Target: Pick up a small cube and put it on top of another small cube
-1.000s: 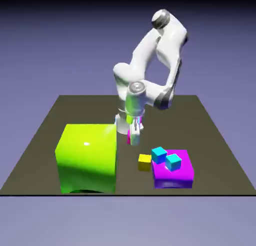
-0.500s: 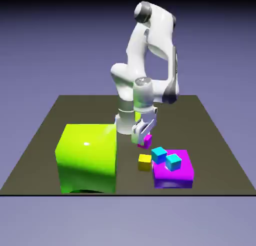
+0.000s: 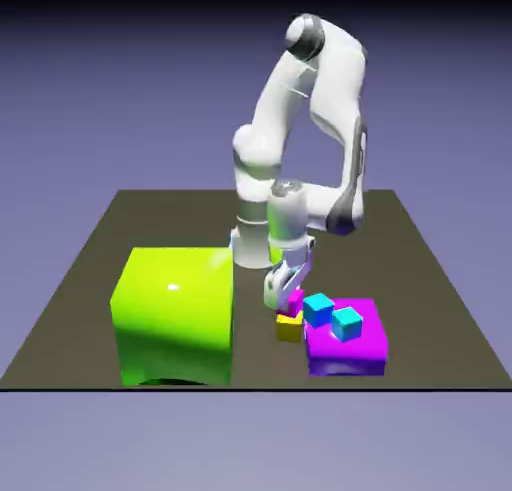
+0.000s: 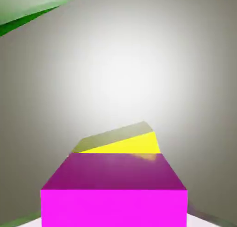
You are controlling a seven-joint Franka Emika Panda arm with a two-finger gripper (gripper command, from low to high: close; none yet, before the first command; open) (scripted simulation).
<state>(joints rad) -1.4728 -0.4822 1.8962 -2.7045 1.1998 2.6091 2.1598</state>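
Note:
The small magenta cube (image 3: pixel 294 301) (image 4: pixel 115 189) is held in my gripper (image 3: pixel 288 299), which is shut on it. It hangs just above the small yellow cube (image 3: pixel 289 326), nearly touching its top. In the hand view the magenta cube fills the bottom and hides my fingertips, and the yellow cube (image 4: pixel 127 143) peeks out right behind it. I cannot tell whether the two cubes touch.
A large purple block (image 3: pixel 350 354) sits right of the yellow cube, with two cyan cubes (image 3: pixel 318 307) (image 3: pixel 346 324) on it. A huge lime-green block (image 3: pixel 175 314) (image 4: pixel 28 9) stands to the exterior view's left on the dark table (image 3: pixel 420 269).
My gripper carried the magenta cube from beside the green block toward the exterior view's right and down, and it is now directly over the yellow cube.

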